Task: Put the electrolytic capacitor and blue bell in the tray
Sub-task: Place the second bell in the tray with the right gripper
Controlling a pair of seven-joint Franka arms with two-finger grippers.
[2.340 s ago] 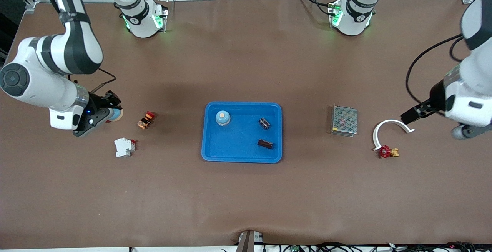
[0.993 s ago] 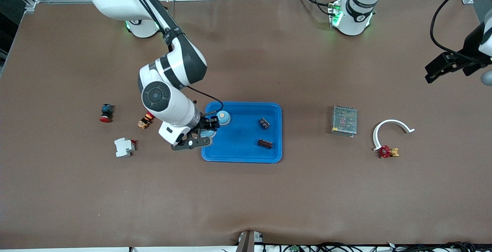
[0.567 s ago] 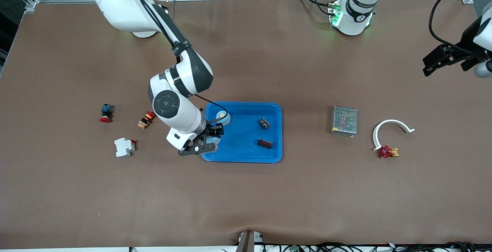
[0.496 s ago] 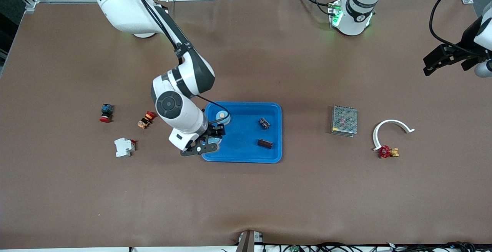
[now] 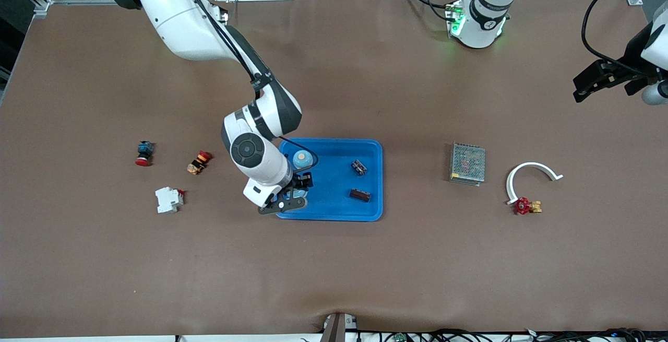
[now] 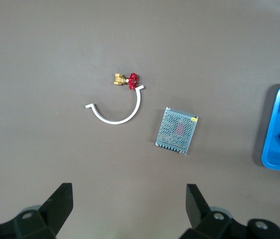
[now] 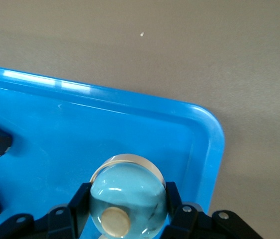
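Two arms share the brown table (image 5: 365, 258), and the biggest thing we see on it is the bright-blue tray (image 5: 339, 211), near the middle. We count three things resting inside it: one blue bell (image 5: 302, 160) in the corner toward the right arm's end, farthest from the front camera, and two dark electrolytic capacitors (image 5: 358, 167) (image 5: 360, 195) toward the left arm's end. A second blue bell (image 7: 127, 199) sits clamped between the fingers of the right gripper (image 5: 297, 188), which hangs over the tray's corner nearest the front camera; in the front view we can hardly make this bell out, since the wrist covers most of it. Next in size is the grey mesh box (image 5: 467, 163), then a white curved piece (image 5: 527, 172), a white breaker (image 5: 168, 199), a red-and-brass valve (image 5: 526, 206) and two small red-capped buttons (image 5: 144, 153) (image 5: 198, 162). We see the left gripper (image 6: 130, 209) waiting high over the left arm's end, fingers spread wide, holding nothing; its arm is cut off at the frame edge
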